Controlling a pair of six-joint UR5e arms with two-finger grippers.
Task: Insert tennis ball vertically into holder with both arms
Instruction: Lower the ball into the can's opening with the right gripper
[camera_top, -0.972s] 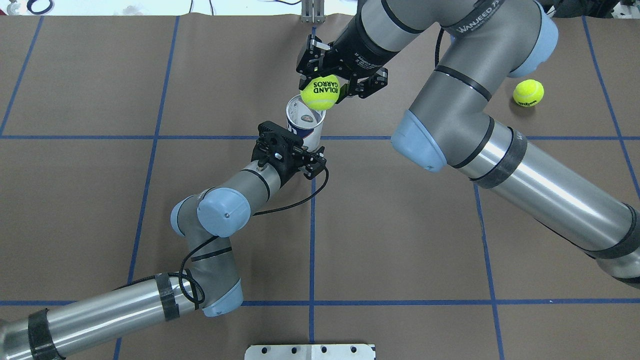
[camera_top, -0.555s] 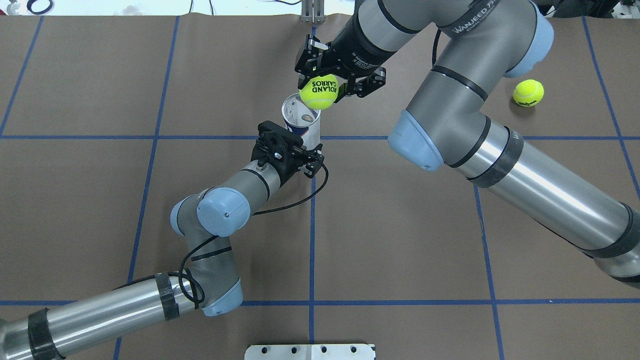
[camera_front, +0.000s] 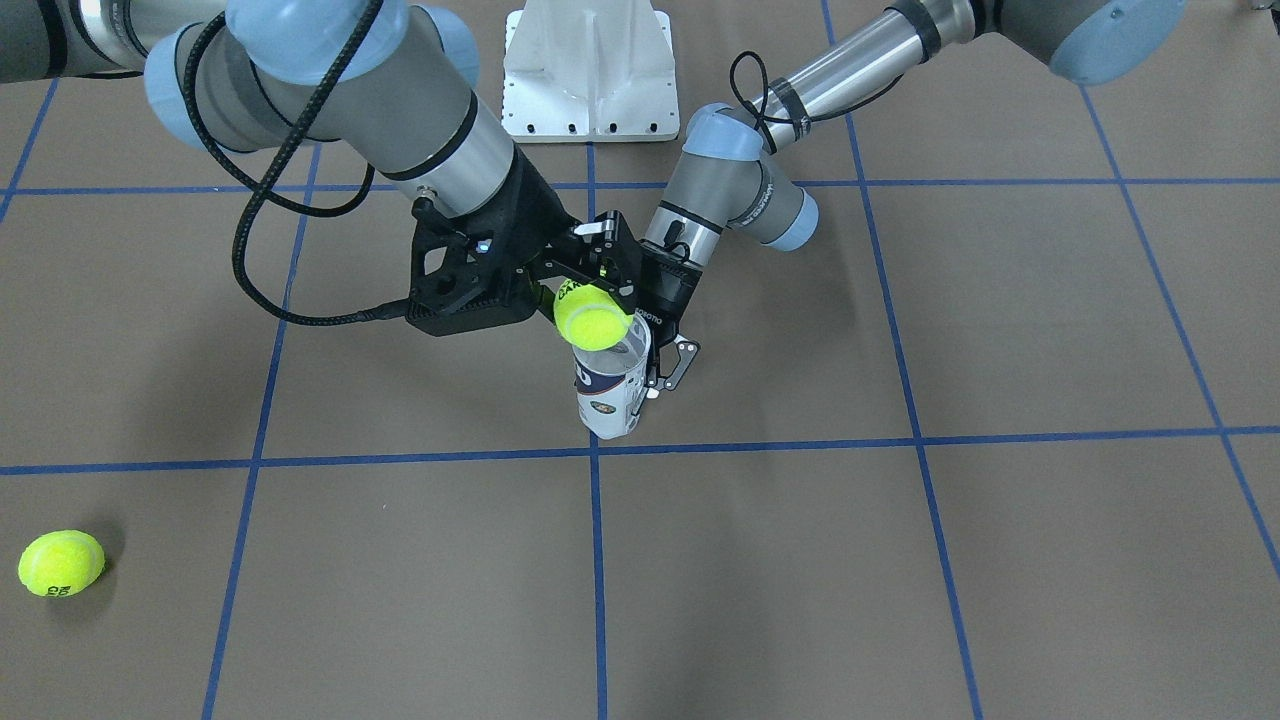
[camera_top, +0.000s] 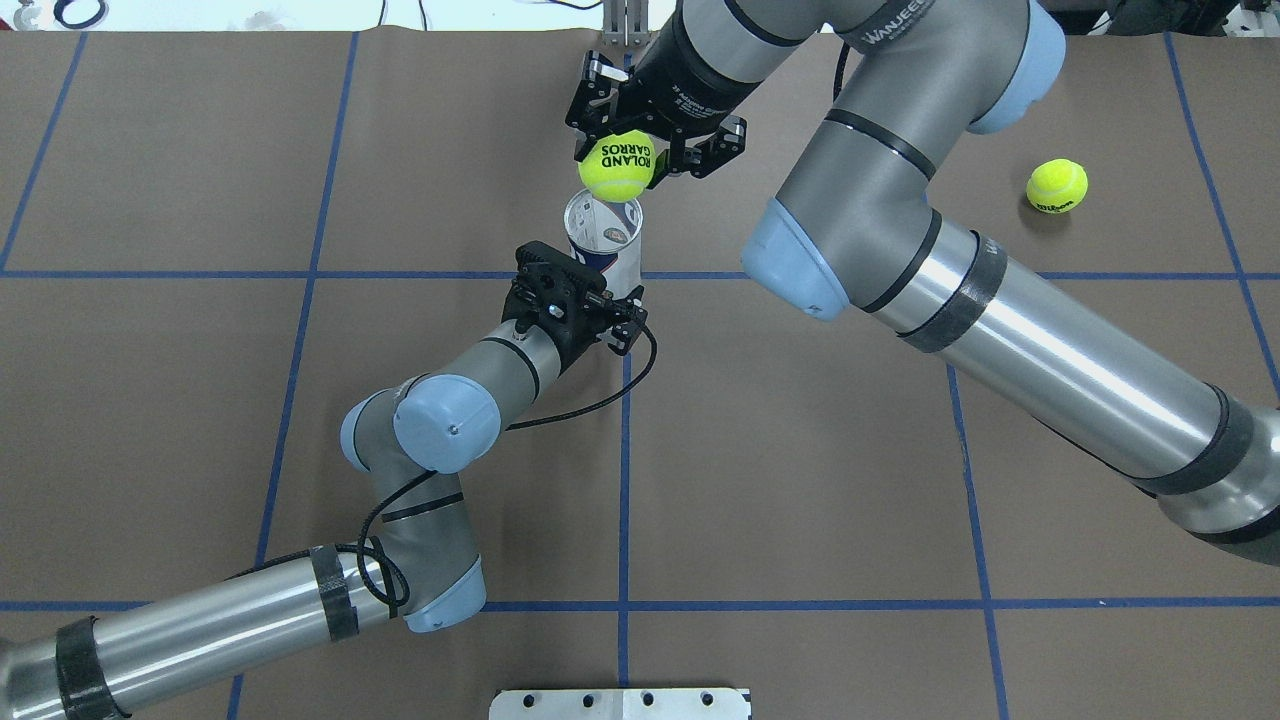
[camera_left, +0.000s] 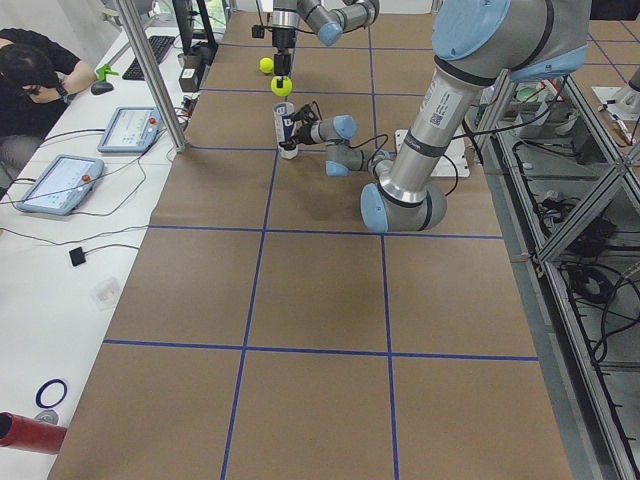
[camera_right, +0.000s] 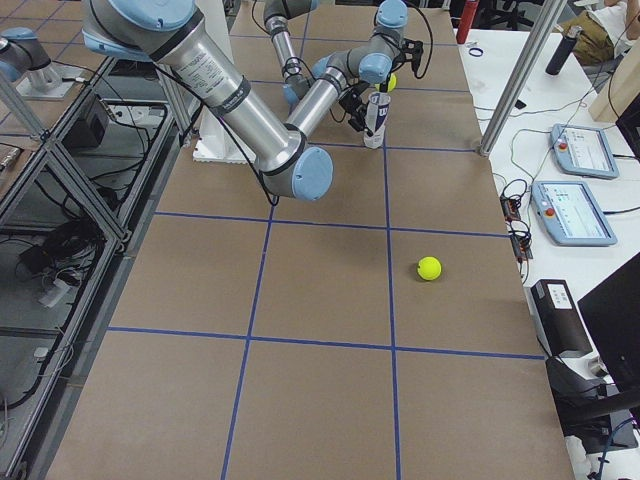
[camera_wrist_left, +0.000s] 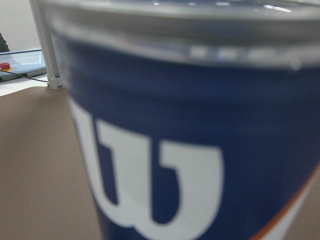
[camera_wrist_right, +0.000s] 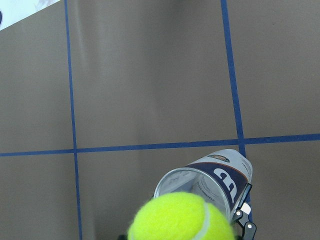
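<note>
Filling left wrist view: holder logo; no ball visible.

a spare yellow ball is lying alone on the brown counter, well apart from everything else. blue tape lines are crossing the counter in a grid. a white base plate is sitting at one edge. on the white side table two tablets are lying with cables trailing, a person is leaning nearby, and a red cylinder is lying at the corner.
</note>
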